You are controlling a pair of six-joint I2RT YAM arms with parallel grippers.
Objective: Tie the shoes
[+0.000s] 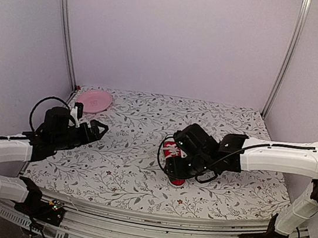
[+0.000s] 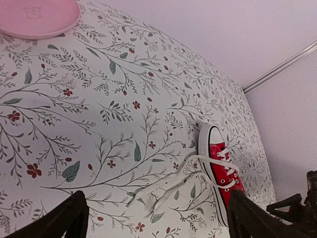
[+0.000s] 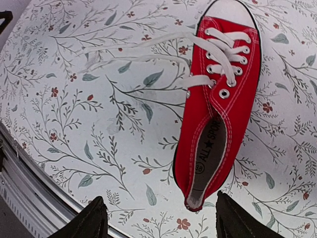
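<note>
Red sneaker point(image 3: 218, 104) beneath wide right pincer point(image 3: 159, 203); left pincer point(image 2: 156, 198) wide, pink plate point(image 2: 34, 17) beyond.

**A:** What colour is the sneaker point(image 3: 218, 114)?

**B:** Red canvas with white stitching. The laces point(image 3: 148, 49) are white and so is the toe cap point(image 3: 225, 10) at its twelve o'clock end. A thin black line runs round the sole. The insole point(image 3: 208, 153) looks pale grey with black lettering.

**A:** And the bench point(image 3: 99, 124)?

**B:** It is white, printed all over with grey-green leafy sprigs and small red flowers.

**A:** Anything else?

**B:** A pink plate point(image 2: 34, 17) sits at ten o'clock in the top view. The walls point(image 1: 176, 38) are pale lilac. The left arm point(image 1: 0, 150) and right arm point(image 1: 284, 154) are white with black joints. The left pincer point(image 1: 99, 128) and right pincer point(image 3: 161, 220) are black.
</note>
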